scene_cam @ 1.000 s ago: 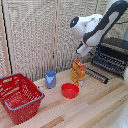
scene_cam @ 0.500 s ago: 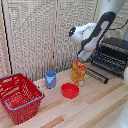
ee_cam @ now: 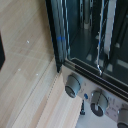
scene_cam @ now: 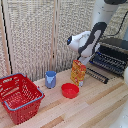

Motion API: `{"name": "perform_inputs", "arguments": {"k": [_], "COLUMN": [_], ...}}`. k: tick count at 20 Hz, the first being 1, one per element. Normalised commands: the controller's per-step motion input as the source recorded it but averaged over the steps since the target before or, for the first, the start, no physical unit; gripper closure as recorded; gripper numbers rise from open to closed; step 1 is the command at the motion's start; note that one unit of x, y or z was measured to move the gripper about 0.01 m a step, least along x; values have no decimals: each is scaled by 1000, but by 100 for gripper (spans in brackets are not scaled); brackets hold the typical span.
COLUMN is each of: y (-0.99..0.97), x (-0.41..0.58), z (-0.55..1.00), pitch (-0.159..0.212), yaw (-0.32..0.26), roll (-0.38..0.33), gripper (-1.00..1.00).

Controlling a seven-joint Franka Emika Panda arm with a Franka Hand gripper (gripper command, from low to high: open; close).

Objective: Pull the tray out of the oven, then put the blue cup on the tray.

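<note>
Although the hand (scene_cam: 92, 54) hangs near the oven (scene_cam: 112, 55), I cannot tell whether its fingers are spread. Its tray (scene_cam: 106, 62) shows at the open mouth, probably for loading; the blue cup (scene_cam: 50, 79) waits apart on the surface (scene_cam: 95, 107).

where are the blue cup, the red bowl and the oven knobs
blue cup (scene_cam: 50, 79), exterior view, middle of its side
red bowl (scene_cam: 70, 90), exterior view, inner hollow
oven knob (ee_cam: 73, 85), wrist view, face of one knob

Glossy black oven (scene_cam: 114, 56), wood table (scene_cam: 95, 107)
</note>
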Motion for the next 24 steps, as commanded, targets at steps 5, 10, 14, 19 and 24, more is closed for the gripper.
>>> {"name": "perform_inputs", "arguments": {"k": [5, 10, 14, 19, 24], "y": [-611, -497, -489, -513, -441], "x": [-332, -223, -94, -3, 49], "z": [57, 42, 69, 205, 23], "pitch": [-25, -18, -36, -46, 27], "yaw": [60, 80, 83, 28, 38], "roll": [-22, 0, 0, 19, 51], "gripper": [-100, -100, -100, -100, -100]}}
